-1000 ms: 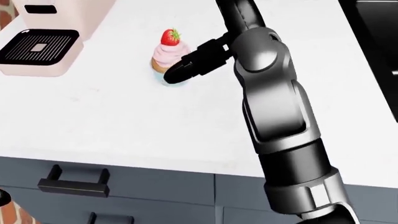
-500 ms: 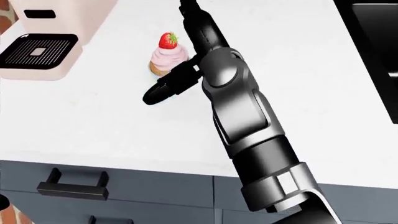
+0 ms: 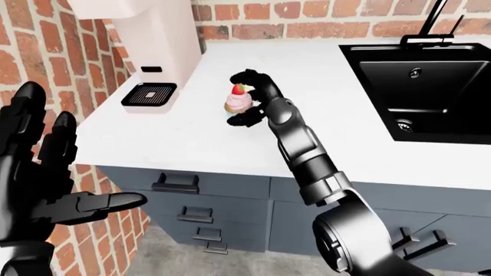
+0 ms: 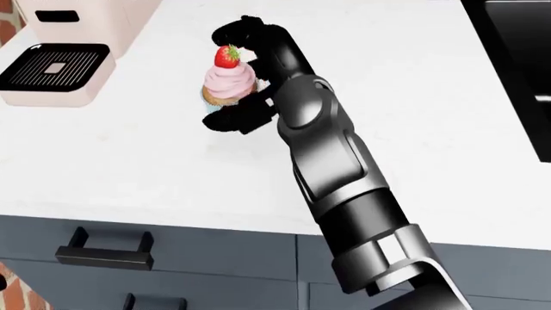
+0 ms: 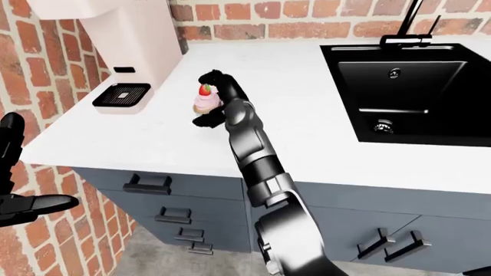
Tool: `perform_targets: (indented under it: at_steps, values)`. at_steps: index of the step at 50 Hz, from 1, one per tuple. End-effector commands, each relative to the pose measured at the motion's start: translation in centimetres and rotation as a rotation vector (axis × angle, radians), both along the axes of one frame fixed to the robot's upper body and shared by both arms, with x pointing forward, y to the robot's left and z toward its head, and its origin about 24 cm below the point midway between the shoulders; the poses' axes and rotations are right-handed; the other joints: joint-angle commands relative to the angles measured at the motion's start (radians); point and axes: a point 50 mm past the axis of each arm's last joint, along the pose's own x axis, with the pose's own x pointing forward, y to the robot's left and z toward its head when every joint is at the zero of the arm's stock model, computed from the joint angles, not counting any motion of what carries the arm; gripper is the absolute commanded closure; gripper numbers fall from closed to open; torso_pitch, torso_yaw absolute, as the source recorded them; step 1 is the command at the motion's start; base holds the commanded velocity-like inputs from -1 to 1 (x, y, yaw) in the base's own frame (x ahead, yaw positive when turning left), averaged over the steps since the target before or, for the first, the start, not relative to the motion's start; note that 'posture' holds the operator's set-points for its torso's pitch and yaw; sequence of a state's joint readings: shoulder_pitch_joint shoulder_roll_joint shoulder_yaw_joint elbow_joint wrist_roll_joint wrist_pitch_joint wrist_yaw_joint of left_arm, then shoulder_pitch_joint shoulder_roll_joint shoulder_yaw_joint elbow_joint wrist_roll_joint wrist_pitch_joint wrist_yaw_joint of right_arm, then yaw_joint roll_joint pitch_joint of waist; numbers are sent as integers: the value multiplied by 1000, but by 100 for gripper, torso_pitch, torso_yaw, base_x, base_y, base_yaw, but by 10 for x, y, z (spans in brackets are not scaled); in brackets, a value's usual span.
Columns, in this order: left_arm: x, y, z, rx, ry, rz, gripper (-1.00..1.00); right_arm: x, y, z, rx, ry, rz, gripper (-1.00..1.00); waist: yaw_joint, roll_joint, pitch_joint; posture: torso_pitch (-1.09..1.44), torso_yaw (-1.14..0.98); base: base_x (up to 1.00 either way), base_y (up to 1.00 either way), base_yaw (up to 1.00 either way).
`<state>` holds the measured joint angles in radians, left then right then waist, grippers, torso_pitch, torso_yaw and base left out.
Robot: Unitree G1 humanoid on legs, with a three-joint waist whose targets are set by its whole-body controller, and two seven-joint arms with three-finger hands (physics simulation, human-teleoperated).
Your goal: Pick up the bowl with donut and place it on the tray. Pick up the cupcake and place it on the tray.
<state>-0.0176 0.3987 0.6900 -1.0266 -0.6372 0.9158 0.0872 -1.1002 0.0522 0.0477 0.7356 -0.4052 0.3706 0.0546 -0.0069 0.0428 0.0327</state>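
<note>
Our right hand (image 4: 243, 71) now curls round the cupcake (image 4: 228, 82) on the white counter (image 4: 129, 161) — half a second ago its fingers sat lower, beside it. Our left hand (image 3: 38, 184) hangs spread open.

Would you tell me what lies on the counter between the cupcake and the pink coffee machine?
Nothing: in the head view only bare white counter separates the cupcake from the coffee machine.

Bright, even simulated light washes the white tabletop (image 3: 191, 138); shadows stay faint, edges sharp, no glare or blur
</note>
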Motion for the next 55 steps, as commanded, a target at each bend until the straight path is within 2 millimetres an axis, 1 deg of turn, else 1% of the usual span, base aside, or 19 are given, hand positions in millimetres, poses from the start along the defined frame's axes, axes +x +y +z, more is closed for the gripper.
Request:
perform_targets:
  at_steps: [1, 7, 8, 13, 15, 16, 20, 30, 36, 44, 45, 46, 47, 48, 49, 50, 51, 52, 55]
  values:
    - [-4, -2, 9, 27, -64, 3, -100, -1, 5, 21, 6, -84, 24, 15, 1, 6, -21, 0, 0, 0, 0, 0]
    - [-5, -2, 9, 27, -63, 3, -100, 0, 1, 13, -15, -77, 13, 43, 2, 6, -24, 0, 0, 0, 0, 0]
    - [-5, -2, 9, 27, -63, 3, -100, 0, 0, 12, -19, -77, 11, 51, 2, 6, -25, 0, 0, 0, 0, 0]
    - [-5, -2, 8, 27, -62, 2, -100, -2, -2, 14, -29, -84, 5, 75, 4, 4, -28, 0, 0, 0, 0, 0]
    - [-5, -2, 8, 27, -62, 2, -100, -4, -4, 19, -33, -99, 3, 99, 5, 3, -28, 0, 0, 0, 0, 0]
    - [-5, -2, 8, 27, -61, 2, -100, -4, -4, 19, -34, -101, 3, 100, 5, 2, -28, 0, 0, 0, 0, 0]
    - [-5, -2, 8, 27, -61, 2, -100, -13, -13, 38, -6, -140, -4, 100, 7, -1, -26, 0, 0, 0, 0, 0]
    - [-4, -5, 10, 32, -64, -5, -100, -53, -31, 69, 42, -212, -1, 100, 10, -10, -14, 0, 0, 0, 0, 0]
    - [-5, -6, 15, 34, -71, -8, -100, -76, -48, 81, 87, -252, -21, 100, 8, -11, -11, 0, 0, 0, 0, 0]
    - [-3, -8, 14, 36, -68, -11, -100, -89, -59, 82, 138, -272, -35, 100, 6, -9, -9, 0, 0, 0, 0, 0]
    - [-3, -9, 14, 36, -67, -11, -100, -89, -60, 81, 147, -271, -37, 100, 3, -6, -23, 0, 0, -13, 0, 0]
    - [-3, -9, 14, 37, -67, -10, -100, -90, -61, 81, 153, -270, -37, 100, 4, -4, -27, 0, 0, -28, -19, 0]
    - [-3, -9, 14, 36, -68, -10, -100, -91, -61, 81, 156, -269, -37, 100, 3, 10, -38, 0, 0, -30, -20, 0]
    - [-3, -9, 15, 37, -68, -11, -100, -91, -61, 80, 156, -269, -37, 100, 3, 22, -36, 0, 0, -32, -24, 0]
    - [-3, -10, 14, 38, -67, -13, -100, -91, -61, 80, 160, -267, -38, 100, 3, 40, -29, 0, 0, -34, -30, 0]
    - [-3, -10, 14, 38, -67, -13, -100, -91, -61, 79, 161, -265, -38, 100, 5, 54, -31, 0, 0, -37, -33, 0]
    - [-3, -10, 13, 38, -66, -13, -100, -91, -60, 78, 160, -265, -36, 100, 6, 59, -34, 0, 0, -38, -33, 0]
    - [-3, -10, 13, 38, -66, -12, -100, -92, -60, 77, 158, -263, -33, 100, 6, 58, -35, 0, 0, -38, -33, 0]
    - [-2, -10, 12, 40, -65, -13, -100, -92, -61, 76, 152, -263, -36, 100, 1, 46, -25, 0, 0, -39, -45, 0]
